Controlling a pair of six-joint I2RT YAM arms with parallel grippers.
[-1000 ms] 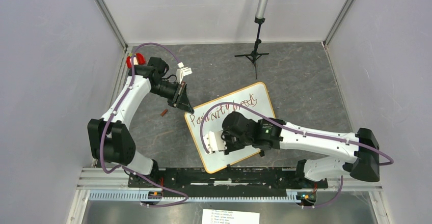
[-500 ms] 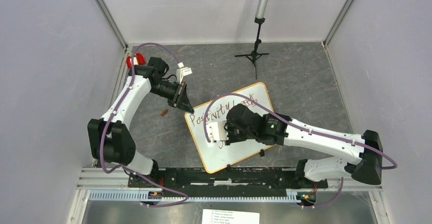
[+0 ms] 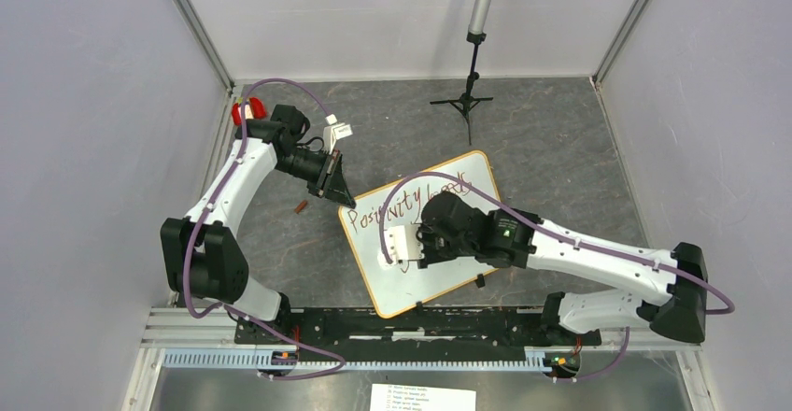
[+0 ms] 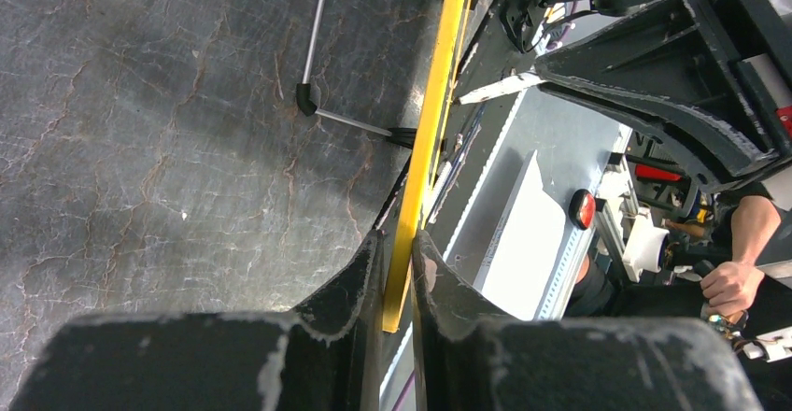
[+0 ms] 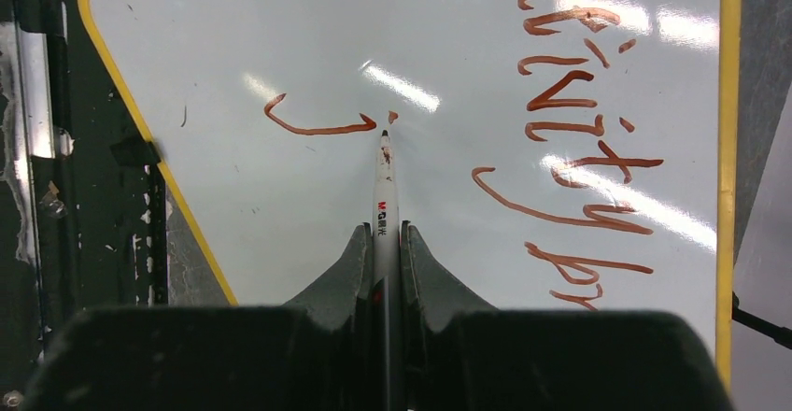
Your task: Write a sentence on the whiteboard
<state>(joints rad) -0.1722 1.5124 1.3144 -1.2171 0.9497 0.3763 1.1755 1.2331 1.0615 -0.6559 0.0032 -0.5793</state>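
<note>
Whiteboard clamped, marker tip on surface.
I see the whiteboard (image 3: 425,285) held up at a tilt in front of the right gripper (image 5: 384,233), with the sentence (image 3: 392,210) ahead and to one side of its fingers. Those fingers are closed on a marker (image 5: 384,201), whose tip touches the board beside a hooked stroke. The left gripper (image 4: 397,243) pinches the yellow rim (image 4: 434,103) between narrow fingers.

Left claw (image 4: 397,245) clamped on whiteboard (image 4: 431,117) (yellow rim, edge-on), dark marbled table (image 4: 140,131) behind
</note>
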